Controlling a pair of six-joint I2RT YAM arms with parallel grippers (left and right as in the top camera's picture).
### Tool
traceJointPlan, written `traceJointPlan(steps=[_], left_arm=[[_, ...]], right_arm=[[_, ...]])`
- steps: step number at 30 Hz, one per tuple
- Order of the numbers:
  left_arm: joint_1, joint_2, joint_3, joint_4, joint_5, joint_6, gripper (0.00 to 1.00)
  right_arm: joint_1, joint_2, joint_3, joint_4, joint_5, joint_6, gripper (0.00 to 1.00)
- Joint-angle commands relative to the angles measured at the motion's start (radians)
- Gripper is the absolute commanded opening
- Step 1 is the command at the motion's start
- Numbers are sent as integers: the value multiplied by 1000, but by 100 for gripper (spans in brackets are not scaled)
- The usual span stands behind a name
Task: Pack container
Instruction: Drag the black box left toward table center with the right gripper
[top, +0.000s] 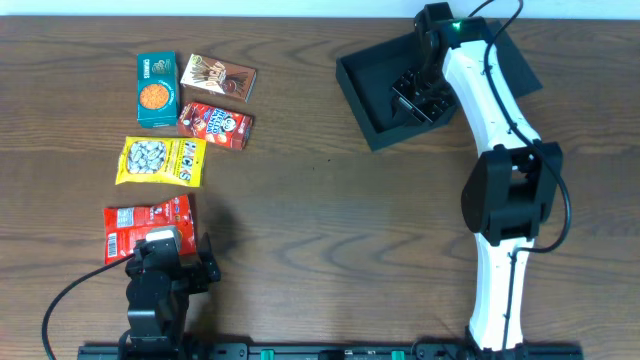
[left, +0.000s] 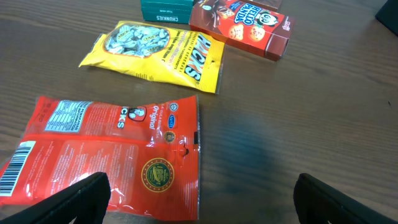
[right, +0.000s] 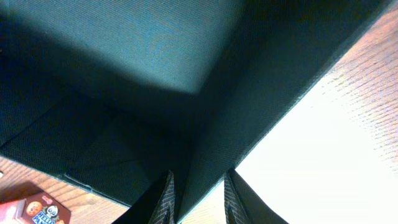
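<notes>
The right arm (top: 490, 90) is covering part of the container (top: 370, 90) and its lid from overhead. The left arm (top: 160, 285) is hiding one end of the red packet (top: 150, 215). In the left wrist view, the top edge is cutting off the teal box (left: 165, 9), and the packet's small print is blurring beyond reading.

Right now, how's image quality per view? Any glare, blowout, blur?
Overhead: even light and sharp, with only a soft shadow on the table beside the left arm. Left wrist: mild sheen on the glossy red snack packet, print still readable. Right wrist: the dark container wall fills most of the frame at close range, and the table at right is blown out to white.
</notes>
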Motion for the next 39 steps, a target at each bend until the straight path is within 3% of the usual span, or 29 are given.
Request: traceJointPlan(steps=[1, 17, 23, 39], left_arm=[[4, -6, -9, 0, -3, -8, 95], [4, -6, -9, 0, -3, -8, 95], [4, -6, -9, 0, -3, -8, 95], [4, -6, -9, 0, -3, -8, 95]], right_arm=[[1, 31, -44, -5, 2, 27, 28], [0, 31, -155, 84, 18, 85, 27], [0, 31, -163, 95, 26, 88, 15], [89, 31, -162, 77, 154, -209, 7]])
